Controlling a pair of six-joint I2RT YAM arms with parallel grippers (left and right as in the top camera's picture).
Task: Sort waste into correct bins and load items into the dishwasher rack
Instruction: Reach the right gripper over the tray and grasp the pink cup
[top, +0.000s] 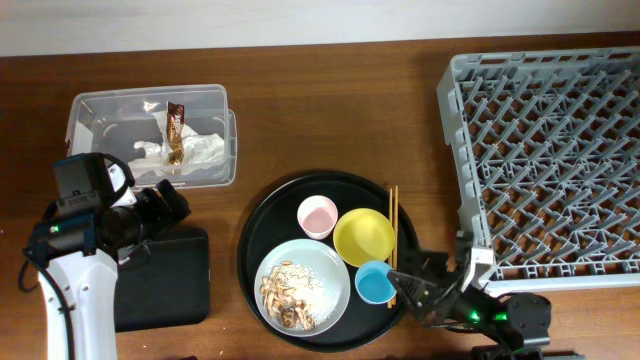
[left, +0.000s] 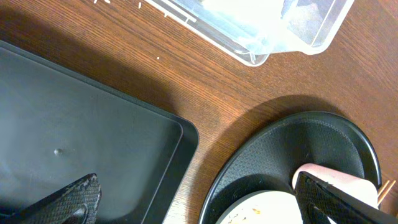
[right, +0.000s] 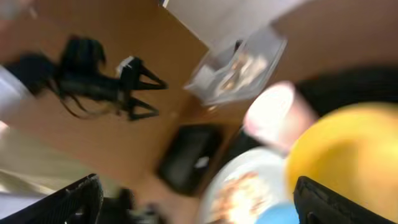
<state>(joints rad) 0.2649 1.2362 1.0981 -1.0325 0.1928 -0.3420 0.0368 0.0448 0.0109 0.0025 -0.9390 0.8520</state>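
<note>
The left tool (top: 165, 207) and the right tool (top: 416, 290) are both spread, empty. The light-blue cup (top: 375, 284) stands lower middle, on the round tray (top: 265, 226), beside the right tool. It is probably light, stiff and slippery: pinch its rim.

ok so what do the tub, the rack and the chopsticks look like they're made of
Tub: clear glossy plastic, you can see through its walls. Rack: probably moulded plastic, matte light grey, one-piece lattice. Chopsticks: likely bare wood, pale tan and dull, though too thin to be sure.
</note>
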